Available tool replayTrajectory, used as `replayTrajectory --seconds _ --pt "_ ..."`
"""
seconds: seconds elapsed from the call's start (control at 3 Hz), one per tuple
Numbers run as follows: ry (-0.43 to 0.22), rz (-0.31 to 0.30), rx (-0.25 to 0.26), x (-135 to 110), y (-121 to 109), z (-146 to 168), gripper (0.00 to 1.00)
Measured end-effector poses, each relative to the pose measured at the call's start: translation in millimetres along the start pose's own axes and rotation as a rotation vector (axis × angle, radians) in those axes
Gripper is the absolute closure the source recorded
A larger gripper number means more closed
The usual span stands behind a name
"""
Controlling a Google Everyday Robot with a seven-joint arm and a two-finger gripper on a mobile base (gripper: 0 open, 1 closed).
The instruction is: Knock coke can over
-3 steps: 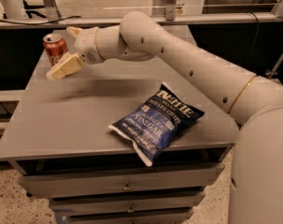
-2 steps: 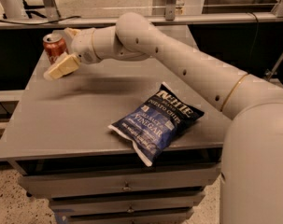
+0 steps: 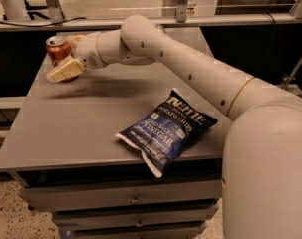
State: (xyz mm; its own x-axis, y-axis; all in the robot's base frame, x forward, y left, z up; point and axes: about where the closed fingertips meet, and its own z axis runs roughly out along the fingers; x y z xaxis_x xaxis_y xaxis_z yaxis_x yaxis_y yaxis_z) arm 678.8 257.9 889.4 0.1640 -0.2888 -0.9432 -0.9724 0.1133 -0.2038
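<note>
Standing upright at about ten o'clock on the grey surface (image 3: 90,118), close to its far left corner, the coke can (image 3: 57,50) has not yet been grasped, so the main work of the task looks undone. The white arm (image 3: 190,68) reaches in from four o'clock across the surface, and the gripper (image 3: 67,58) sits right against the can on its three o'clock side. Its cream fingers (image 3: 65,69) appear spread apart: one lies low at the can's six o'clock, the other shows just beside its rim at two o'clock, and they do not seem to clamp anything. What seems left is closing the fingers to grasp the can. The can is small and red, with a silver top and a lighter band, undented as far as can be seen. A blue chip bag (image 3: 165,131) lies flat at four o'clock, well apart from the can.
</note>
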Motion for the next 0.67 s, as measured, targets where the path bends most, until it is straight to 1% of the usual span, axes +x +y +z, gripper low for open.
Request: replayTrajectory --seconds 0.67 --pt "-0.012 0.032 -0.002 1.6 -0.6 5.7 0.65"
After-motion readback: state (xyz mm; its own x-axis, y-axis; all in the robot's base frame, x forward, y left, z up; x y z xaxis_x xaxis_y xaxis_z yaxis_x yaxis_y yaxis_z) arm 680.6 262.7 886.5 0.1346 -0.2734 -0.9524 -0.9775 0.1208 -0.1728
